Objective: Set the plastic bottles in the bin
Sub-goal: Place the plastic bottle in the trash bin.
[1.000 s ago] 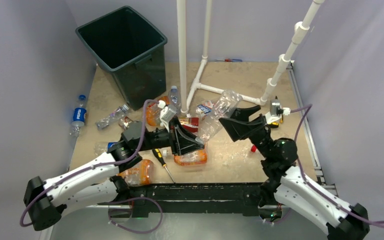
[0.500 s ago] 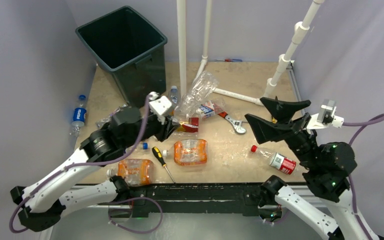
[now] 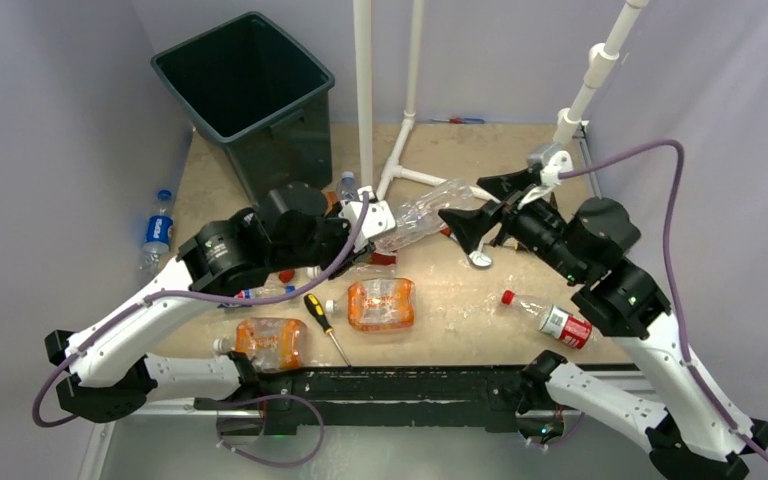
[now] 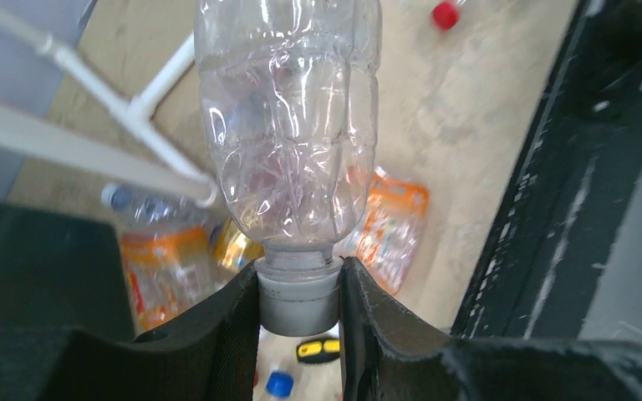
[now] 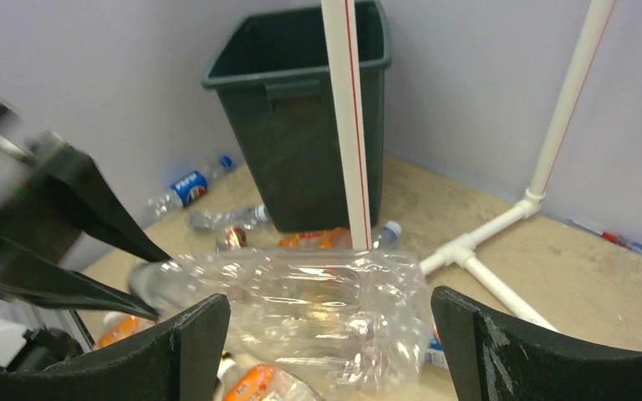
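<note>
A clear, label-less plastic bottle hangs in the air over the table's middle, lying almost level. My left gripper is shut on its grey cap, and the body sticks out past the fingers. My right gripper stands open just short of the bottle's base end. The bin is at the back left, dark and empty-looking, also seen in the right wrist view. More bottles lie on the table: three with orange labels and one with a red label.
A Pepsi bottle lies off the board at the left wall. A screwdriver and a wrench lie among the bottles. A white pipe frame stands upright just right of the bin, with legs across the back of the table.
The left arm has lifted the clear bottle by its cap and turned it level, pointing right. The right arm pulled away with wide jaws, then came back towards the bottle's base.
</note>
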`<state>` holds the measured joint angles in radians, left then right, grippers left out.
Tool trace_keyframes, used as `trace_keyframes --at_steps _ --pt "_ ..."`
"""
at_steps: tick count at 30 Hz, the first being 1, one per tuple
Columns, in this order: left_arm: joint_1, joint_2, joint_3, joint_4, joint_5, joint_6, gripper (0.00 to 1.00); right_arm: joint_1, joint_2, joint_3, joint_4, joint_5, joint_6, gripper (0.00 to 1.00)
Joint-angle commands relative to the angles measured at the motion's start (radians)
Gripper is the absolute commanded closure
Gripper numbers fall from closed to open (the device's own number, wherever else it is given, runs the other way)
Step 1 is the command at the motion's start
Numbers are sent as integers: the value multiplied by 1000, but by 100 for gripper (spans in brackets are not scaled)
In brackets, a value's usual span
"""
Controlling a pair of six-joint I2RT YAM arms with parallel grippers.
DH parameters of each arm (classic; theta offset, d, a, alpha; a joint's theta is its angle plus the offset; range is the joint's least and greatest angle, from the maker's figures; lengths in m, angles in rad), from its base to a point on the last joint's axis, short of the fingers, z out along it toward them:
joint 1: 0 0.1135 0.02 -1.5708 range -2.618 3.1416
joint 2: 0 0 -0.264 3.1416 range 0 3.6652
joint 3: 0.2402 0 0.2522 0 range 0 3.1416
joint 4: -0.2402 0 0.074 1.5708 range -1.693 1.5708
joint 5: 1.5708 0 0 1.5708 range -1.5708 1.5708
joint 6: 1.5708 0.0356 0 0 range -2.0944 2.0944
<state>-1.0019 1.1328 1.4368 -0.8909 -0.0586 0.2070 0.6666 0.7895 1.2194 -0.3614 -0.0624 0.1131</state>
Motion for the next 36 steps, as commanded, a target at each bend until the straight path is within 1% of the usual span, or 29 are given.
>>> trace_keyframes --at_steps 1,4,6,11,15,21,29,32,36 --pt "-4 89 169 -133 244 1 100 1 17 34 10 -67 -67 6" --pt "-7 106 151 -166 219 -30 100 1 -7 14 98 -74 -60 6" --pt "-8 104 139 -172 218 -52 100 1 -5 16 127 -91 -63 6" --pt "-9 103 133 -181 206 -101 100 1 81 41 124 -167 -89 7" --pt "-9 85 127 -164 212 -115 100 5 115 18 108 -195 -102 8" --pt "-9 45 117 -84 277 -121 100 7 74 -77 98 -201 -68 8" --pt "-9 41 138 -51 257 -102 100 7 25 -157 68 -304 -46 9" --pt "-9 8 117 10 250 -101 100 7 -5 -193 74 -348 -36 9" --pt "-9 -65 35 144 261 -101 100 6 -29 -248 95 -412 -12 9"
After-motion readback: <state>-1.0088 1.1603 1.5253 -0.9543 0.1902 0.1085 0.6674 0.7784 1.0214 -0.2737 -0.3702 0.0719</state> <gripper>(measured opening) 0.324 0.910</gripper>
